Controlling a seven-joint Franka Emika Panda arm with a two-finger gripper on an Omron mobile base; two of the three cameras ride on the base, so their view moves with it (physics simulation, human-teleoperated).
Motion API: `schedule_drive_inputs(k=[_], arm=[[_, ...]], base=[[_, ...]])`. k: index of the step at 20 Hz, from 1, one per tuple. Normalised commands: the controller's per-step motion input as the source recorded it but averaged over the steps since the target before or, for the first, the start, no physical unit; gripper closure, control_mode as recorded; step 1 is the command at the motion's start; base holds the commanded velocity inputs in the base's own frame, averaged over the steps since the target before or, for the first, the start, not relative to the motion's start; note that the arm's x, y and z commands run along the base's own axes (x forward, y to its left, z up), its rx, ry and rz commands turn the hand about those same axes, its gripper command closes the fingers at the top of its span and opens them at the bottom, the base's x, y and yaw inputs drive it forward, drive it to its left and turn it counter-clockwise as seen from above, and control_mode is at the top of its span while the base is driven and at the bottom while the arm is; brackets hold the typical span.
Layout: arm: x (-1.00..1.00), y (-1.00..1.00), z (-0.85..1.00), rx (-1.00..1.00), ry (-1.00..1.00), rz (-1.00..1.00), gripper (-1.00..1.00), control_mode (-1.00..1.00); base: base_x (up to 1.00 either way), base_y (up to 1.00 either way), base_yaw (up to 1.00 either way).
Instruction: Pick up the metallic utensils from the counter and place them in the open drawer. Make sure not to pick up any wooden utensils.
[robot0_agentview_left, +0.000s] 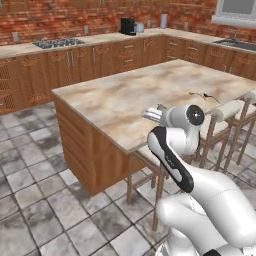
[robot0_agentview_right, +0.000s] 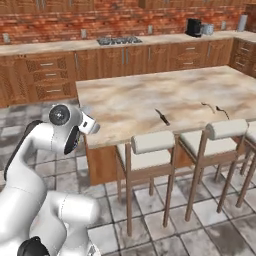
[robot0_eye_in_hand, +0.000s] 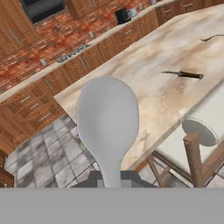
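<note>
Here, my arm (robot0_agentview_right: 60, 132) sits folded at lower left of the right base view, short of the counter (robot0_agentview_right: 150, 95), and I cannot tell whether the claw is open or closed. The knife (robot0_agentview_right: 162, 117) lies near the counter's front edge at frame centre, above a stool (robot0_agentview_right: 150, 145). Two thin utensils (robot0_agentview_right: 215, 107) rest just beside each other further right; I cannot tell metal from wood there. In the hand view the knife (robot0_eye_in_hand: 186, 74) appears upper right.
</note>
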Motion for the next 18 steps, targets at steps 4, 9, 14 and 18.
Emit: schedule_drive_inputs(k=[4,9,14,18], arm=[[0.0,0.0,0.0,0.0,0.0,0.0,1.0,1.0],[0.0,0.0,0.0,0.0,0.0,0.0,1.0,1.0],[0.0,0.0,0.0,0.0,0.0,0.0,1.0,1.0],[0.0,0.0,0.0,0.0,0.0,0.0,1.0,1.0]], base=[[0.82,1.0,0.02],[0.81,1.0,0.12],[0.81,1.0,0.13],[1.0,1.0,0.19]])
